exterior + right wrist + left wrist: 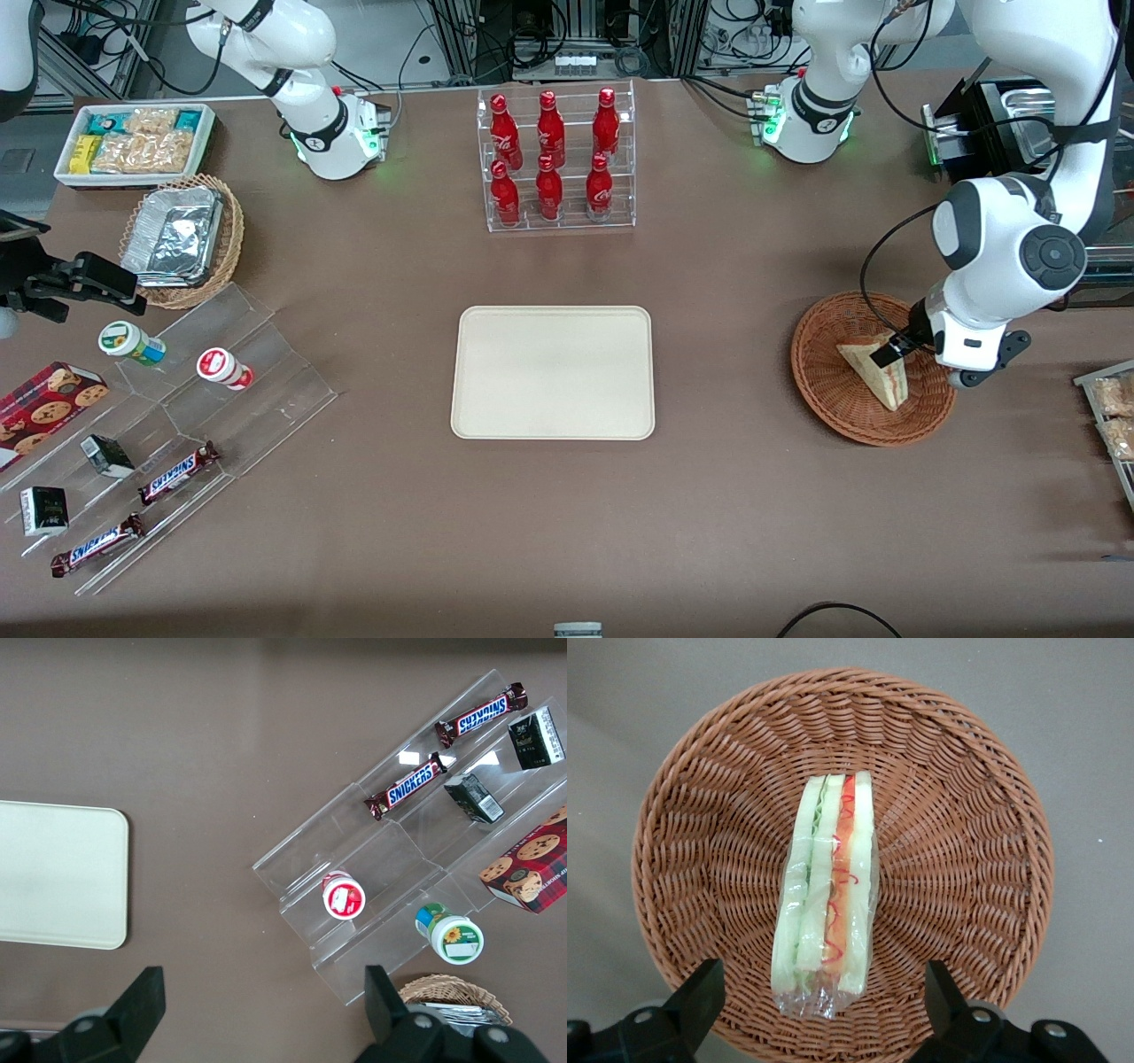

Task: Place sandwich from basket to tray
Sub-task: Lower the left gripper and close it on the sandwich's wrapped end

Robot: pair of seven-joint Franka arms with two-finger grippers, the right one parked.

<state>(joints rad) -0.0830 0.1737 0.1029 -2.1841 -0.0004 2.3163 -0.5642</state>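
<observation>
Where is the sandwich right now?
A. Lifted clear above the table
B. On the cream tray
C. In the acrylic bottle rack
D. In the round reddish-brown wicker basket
D: the wrapped sandwich lies in the basket, with the open gripper straddling its end.

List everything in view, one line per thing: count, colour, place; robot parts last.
sandwich: 1, pale bread, red-green filling, in the basket
basket: 1, reddish-brown wicker, toward the working arm's end
tray: 1, cream, mid-table
cola bottles: 6, red, in a clear rack farther from the front camera than the tray
Snickers bars: 2, brown, on the clear stepped stand
small cups: 2, white, on that stand
cookie box: 1, red, beside the stand
foil container: 1, silver, in a lighter wicker basket
snack bin: 1, white, toward the parked arm's end
gripper: 1, black fingers, open, straddling the sandwich
</observation>
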